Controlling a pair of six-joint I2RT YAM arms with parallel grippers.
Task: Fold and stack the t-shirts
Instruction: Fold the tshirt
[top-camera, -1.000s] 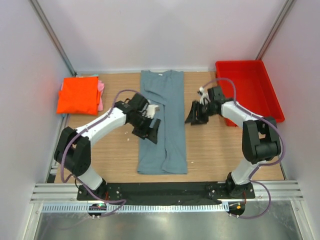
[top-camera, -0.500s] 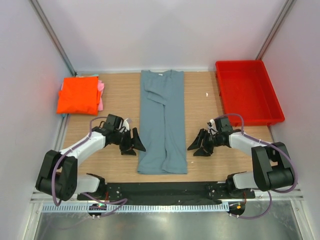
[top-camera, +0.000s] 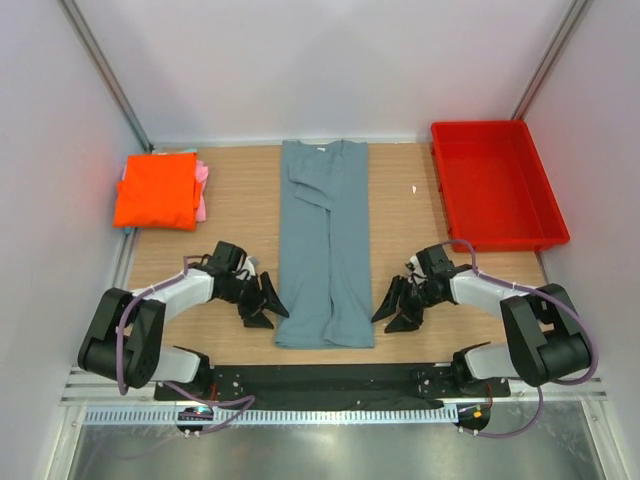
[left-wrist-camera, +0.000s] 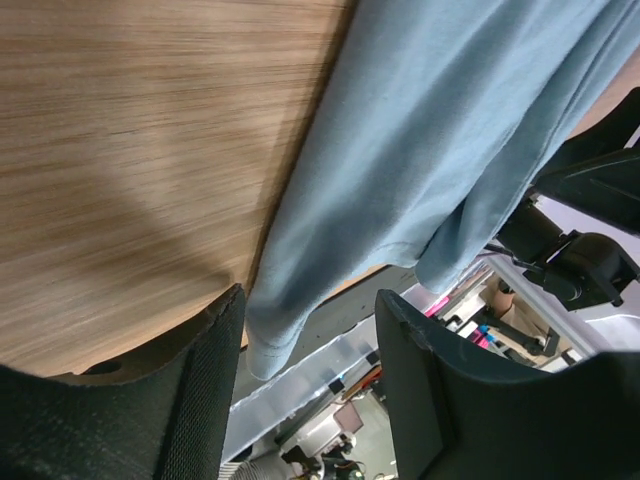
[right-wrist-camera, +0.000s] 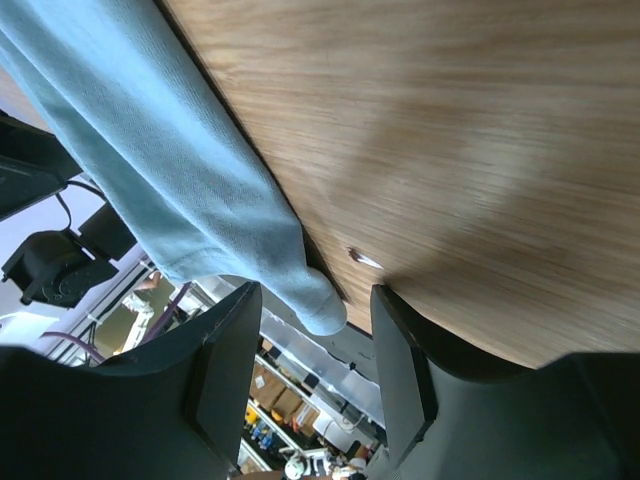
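L gripper (top-camera: 266, 303) half open, nothing held, just beside near-left hem corner of grey-blue t-shirt (top-camera: 325, 240). R gripper (top-camera: 396, 305) likewise half open, at near-right corner. Shirt lies flat, folded lengthwise, mid table (top-camera: 235, 210); orange t-shirt (top-camera: 155, 190) atop pink t-shirt (top-camera: 203, 185) far left.

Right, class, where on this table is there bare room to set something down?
Two bare wood patches: one between the orange t-shirt and the grey-blue t-shirt, one between that shirt and the red bin, apart from a small white scrap. It is crowded near the shirt's hem, where the left gripper and right gripper, both open, flank it.
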